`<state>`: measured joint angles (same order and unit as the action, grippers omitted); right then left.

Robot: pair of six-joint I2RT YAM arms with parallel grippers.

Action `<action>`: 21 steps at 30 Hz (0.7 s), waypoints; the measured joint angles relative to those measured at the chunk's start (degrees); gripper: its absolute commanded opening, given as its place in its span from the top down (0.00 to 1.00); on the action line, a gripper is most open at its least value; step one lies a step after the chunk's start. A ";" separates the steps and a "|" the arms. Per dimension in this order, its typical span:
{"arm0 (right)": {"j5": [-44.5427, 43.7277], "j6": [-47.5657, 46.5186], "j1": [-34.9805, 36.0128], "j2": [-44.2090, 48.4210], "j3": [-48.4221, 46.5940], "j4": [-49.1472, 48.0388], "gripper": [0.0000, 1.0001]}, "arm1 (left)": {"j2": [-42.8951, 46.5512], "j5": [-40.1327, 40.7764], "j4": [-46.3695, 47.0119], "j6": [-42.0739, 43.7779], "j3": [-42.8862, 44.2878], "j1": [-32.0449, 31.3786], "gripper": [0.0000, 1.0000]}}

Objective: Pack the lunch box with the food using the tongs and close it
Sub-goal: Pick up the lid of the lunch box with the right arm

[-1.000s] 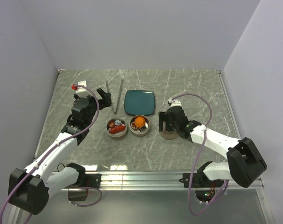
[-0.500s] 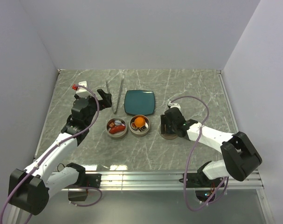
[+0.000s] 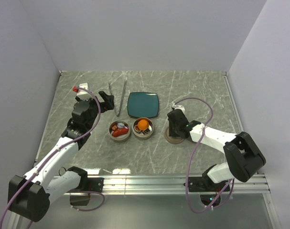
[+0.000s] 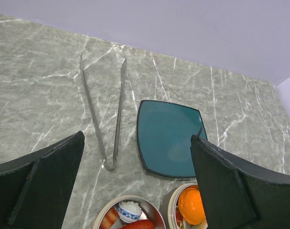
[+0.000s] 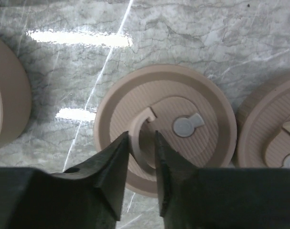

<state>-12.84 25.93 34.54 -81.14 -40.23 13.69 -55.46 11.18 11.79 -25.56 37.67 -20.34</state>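
The lunch box is two round silver tins, the left tin and the right tin, side by side. Food lies in them: a red sausage and a small rice bowl on the left, an orange ball on the right. The tongs lie flat in a narrow V beyond the tins. My left gripper hovers open above them, holding nothing. My right gripper is down on a round brown lid, jaws still closing around its curved handle. A second lid lies just to the right.
A teal rounded-square plate sits bare behind the right tin, next to the tongs. White walls close the table at the back and both sides. A purple cable loops over the right arm. A rounded brown edge shows left of the lid under my right gripper.
My right gripper has sunk onto the brown lid and its jaws have mostly closed from wide apart around the handle, not yet gripping it. The left arm has barely moved.
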 measured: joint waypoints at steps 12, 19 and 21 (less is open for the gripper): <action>-2.64 -0.04 0.31 1.51 -0.39 1.68 1.00 | 0.59 0.00 -0.02 -0.02 -0.20 0.02 0.01; -3.04 -0.52 0.46 3.93 -3.37 3.74 1.00 | 0.63 -0.02 -0.02 0.00 -0.22 0.09 0.01; -3.04 -1.11 0.46 4.59 -5.07 4.28 1.00 | 0.63 0.00 -0.02 0.00 -0.22 0.09 0.00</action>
<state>-15.88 24.82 35.00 -76.55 -45.30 17.98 -54.83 11.18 11.77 -25.56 37.45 -20.25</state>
